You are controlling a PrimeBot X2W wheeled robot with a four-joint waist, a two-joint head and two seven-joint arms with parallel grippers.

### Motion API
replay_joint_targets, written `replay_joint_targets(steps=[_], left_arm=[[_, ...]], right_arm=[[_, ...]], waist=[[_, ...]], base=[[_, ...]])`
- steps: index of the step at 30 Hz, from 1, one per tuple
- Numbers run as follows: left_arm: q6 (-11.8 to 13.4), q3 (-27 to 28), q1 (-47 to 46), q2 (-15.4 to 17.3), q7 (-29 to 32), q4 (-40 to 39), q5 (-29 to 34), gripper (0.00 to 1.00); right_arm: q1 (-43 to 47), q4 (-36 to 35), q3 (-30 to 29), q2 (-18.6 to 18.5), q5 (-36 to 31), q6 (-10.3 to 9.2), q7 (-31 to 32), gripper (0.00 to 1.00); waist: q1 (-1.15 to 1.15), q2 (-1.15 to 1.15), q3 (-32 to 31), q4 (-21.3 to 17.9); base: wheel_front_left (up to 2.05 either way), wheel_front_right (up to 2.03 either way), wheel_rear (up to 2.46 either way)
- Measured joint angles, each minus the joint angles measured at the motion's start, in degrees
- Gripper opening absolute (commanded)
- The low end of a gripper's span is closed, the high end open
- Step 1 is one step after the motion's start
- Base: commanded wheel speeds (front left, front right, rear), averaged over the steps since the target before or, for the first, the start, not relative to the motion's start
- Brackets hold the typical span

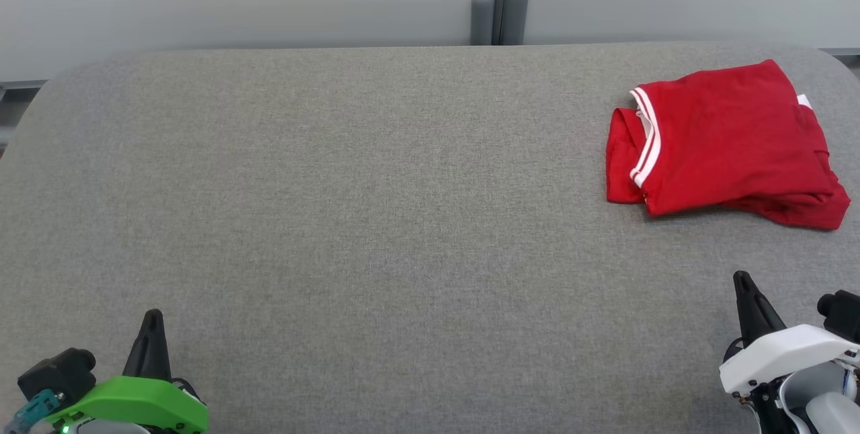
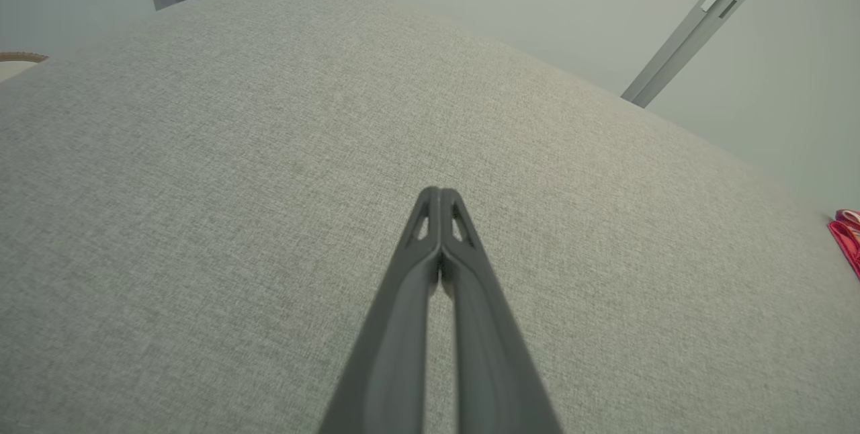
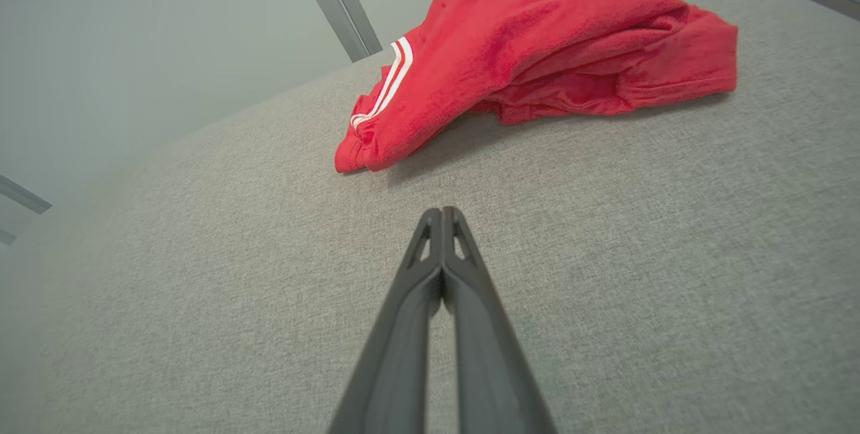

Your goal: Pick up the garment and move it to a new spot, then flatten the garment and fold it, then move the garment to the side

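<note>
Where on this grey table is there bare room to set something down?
The table is bare from its left edge across the middle, up to the folded red garment at the far right. Also free: the near strip between the left hand and the right hand. Crowded: the far right corner.

I am reading no text, label, brand, number or sign in any of the views. The only marking I am finding is the pair of plain white stripes along a hem of the garment, and they are carrying no lettering.
</note>
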Motion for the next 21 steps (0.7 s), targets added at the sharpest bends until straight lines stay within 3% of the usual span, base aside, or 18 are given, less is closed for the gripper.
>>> replay_joint_targets(steps=[21], left_arm=[[-2.96, 3.1, -0.07, -1.96, 4.12, -0.04, -11.09, 0.0]], right_arm=[[-0.91, -0.16, -4.66, 3.57, 11.33, 2.78, 3.93, 0.0]], waist=[[0.0, 0.0, -0.81, -0.59]], base=[[0.0, 0.0, 0.0]])
